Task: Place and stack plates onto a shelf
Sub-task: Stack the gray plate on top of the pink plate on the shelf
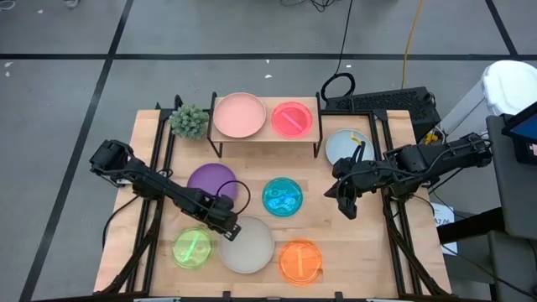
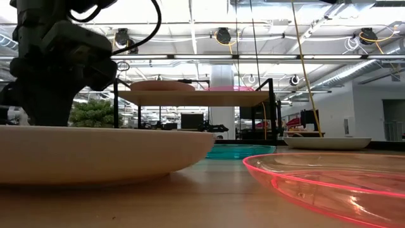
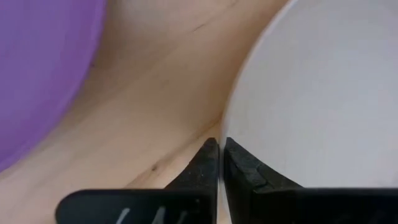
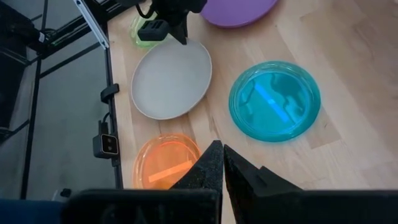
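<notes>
The shelf (image 1: 262, 134) stands at the table's far middle, with the pale pink plate (image 1: 239, 115) and the hot pink plate (image 1: 291, 118) side by side on it. On the table lie the grey-blue (image 1: 346, 148), purple (image 1: 208, 179), blue (image 1: 284, 197), green (image 1: 192, 248), cream-white (image 1: 249, 246) and orange (image 1: 300, 261) plates. My left gripper (image 1: 228, 225) is shut. Its tips (image 3: 219, 149) sit at the cream-white plate's rim (image 3: 231, 124), on the side toward the purple plate. My right gripper (image 1: 346, 206) is shut and hovers right of the blue plate (image 4: 274, 101). My left gripper points down from above with its shut fingertips at the cream-white plate's rim (image 3: 229, 134), on the side facing the purple plate (image 3: 43, 74). The plate lies flat on the table. The tips grip the rim.
A small potted plant (image 1: 190, 122) stands left of the shelf. A keyboard and cables (image 1: 377, 102) lie behind the table's far right corner. Bare wood shows between the blue and grey-blue plates and along the near right edge (image 1: 377, 260).
</notes>
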Available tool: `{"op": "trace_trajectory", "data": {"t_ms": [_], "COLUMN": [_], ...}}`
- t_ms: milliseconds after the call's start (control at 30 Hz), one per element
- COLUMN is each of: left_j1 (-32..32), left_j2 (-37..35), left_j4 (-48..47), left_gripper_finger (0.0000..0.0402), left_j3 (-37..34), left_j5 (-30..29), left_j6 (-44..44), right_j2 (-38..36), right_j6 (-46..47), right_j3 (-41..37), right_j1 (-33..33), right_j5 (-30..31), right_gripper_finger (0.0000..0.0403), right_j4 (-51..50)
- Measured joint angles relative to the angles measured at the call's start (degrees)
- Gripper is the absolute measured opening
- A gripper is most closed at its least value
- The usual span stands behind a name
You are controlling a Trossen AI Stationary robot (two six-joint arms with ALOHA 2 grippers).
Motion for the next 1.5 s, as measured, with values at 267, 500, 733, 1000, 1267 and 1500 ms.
{"op": "trace_trajectory", "data": {"t_ms": [267, 500, 733, 1000, 1267, 1500], "left_j1": [0.01, 0.47, 3.44, 9.33, 15.55, 20.84], "left_j2": [0.00, 0.00, 0.00, 0.00, 0.00, 0.00], "left_j4": [-0.50, -7.88, -18.63, -25.84, -33.29, -38.45], "left_gripper_finger": [0.0008, 0.0008, 0.0008, 0.0008, 0.0008, 0.0008], "left_j3": [5.11, 11.89, 20.95, 28.39, 35.83, 40.85], "left_j5": [-0.48, -2.15, -3.15, -4.25, -6.40, -9.08], "left_j6": [-0.49, -0.76, 3.89, 9.72, 15.89, 20.61], "right_j2": [0.00, 0.00, 0.00, 0.00, -0.26, -0.33], "right_j6": [-0.27, -1.34, -2.20, -3.91, -3.83, -3.52], "right_j3": [0.00, 0.00, 0.00, 0.00, 0.00, 0.00], "right_j1": [0.00, -0.02, -0.02, -0.02, -0.02, 0.00], "right_j5": [0.03, 1.60, 1.75, 1.57, 1.67, 3.06], "right_gripper_finger": [0.0000, 0.0000, 0.0000, 0.0000, 0.0000, 0.0000], "right_j4": [-1.44, -2.96, -4.60, -4.71, -4.74, -4.74]}}
